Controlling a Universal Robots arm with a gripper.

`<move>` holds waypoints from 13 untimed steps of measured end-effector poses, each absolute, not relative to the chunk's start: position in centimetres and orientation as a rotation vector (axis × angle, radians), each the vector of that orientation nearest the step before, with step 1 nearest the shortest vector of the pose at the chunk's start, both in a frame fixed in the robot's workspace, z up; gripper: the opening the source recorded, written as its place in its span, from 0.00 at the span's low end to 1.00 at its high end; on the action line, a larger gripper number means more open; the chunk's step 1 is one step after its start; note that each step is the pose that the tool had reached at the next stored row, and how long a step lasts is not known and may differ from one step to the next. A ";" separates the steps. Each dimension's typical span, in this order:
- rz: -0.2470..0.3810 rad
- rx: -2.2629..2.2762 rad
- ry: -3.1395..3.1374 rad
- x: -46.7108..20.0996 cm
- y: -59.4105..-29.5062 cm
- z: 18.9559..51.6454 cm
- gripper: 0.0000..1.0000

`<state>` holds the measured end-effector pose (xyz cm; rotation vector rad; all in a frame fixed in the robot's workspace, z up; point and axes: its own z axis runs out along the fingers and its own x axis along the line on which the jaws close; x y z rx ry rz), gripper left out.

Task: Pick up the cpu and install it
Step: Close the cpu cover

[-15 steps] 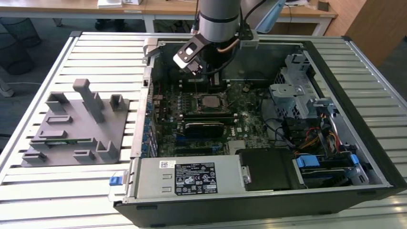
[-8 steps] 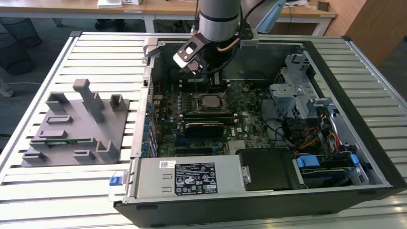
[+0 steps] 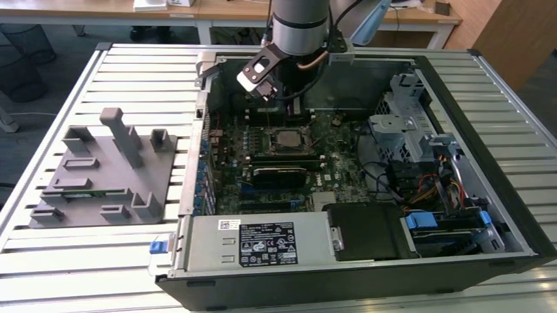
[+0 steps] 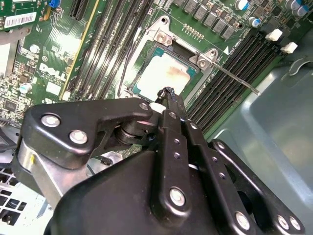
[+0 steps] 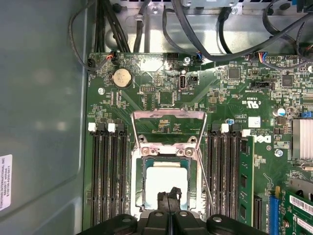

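Grey parts rack point(image 3: 96, 173) is sitting at the exterior view's left, well apart. The cpu point(image 5: 165, 178) is lying flat in the motherboard socket point(image 5: 138, 192), with the load frame point(image 5: 168, 117) standing open. The gripper point(image 5: 169, 197) is hanging right over it, closed tight on nothing. Judging placement is ending; unclamped, it is needing a straight, nudge-free retreat.

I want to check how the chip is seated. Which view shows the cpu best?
The second wrist view: the cpu lies in its socket, its top mostly uncovered beyond the gripper. The first wrist view shows the cpu straight on, but the gripper's tip covers one edge. In the exterior view it is small.
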<state>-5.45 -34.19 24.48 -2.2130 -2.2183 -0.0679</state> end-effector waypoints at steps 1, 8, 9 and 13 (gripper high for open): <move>-0.068 -2.213 -2.218 -5.5 -34.2 24.6 0.11; -0.068 -2.213 -2.218 -5.5 -34.1 25.4 0.11; -0.068 -2.213 -2.218 -5.5 -34.1 25.6 0.11; -0.068 -2.213 -2.218 -5.5 -34.1 26.1 0.11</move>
